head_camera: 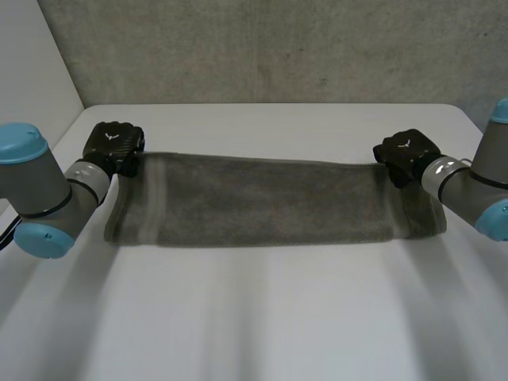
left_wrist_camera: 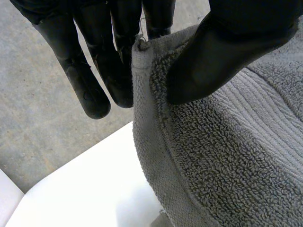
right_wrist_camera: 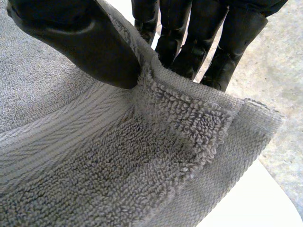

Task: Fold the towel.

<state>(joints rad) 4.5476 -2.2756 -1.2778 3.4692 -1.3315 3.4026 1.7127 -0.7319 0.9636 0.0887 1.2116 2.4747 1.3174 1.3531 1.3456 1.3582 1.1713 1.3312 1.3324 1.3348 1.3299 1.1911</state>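
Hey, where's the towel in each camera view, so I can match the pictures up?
Head view: the towel is stretched across the table between the left hand and the right hand.
Left wrist view: a towel corner is pinched between the left hand's thumb and fingers.
Right wrist view: a towel corner is pinched between the right hand's thumb and fingers.
Shared landmark: the white table.

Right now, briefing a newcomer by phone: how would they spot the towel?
Look at the white table. Across its width lies a long grey towel, stretched between the left hand and right hand, which pinch its far corners. It is the only soft, grey, looped-pile thing there.
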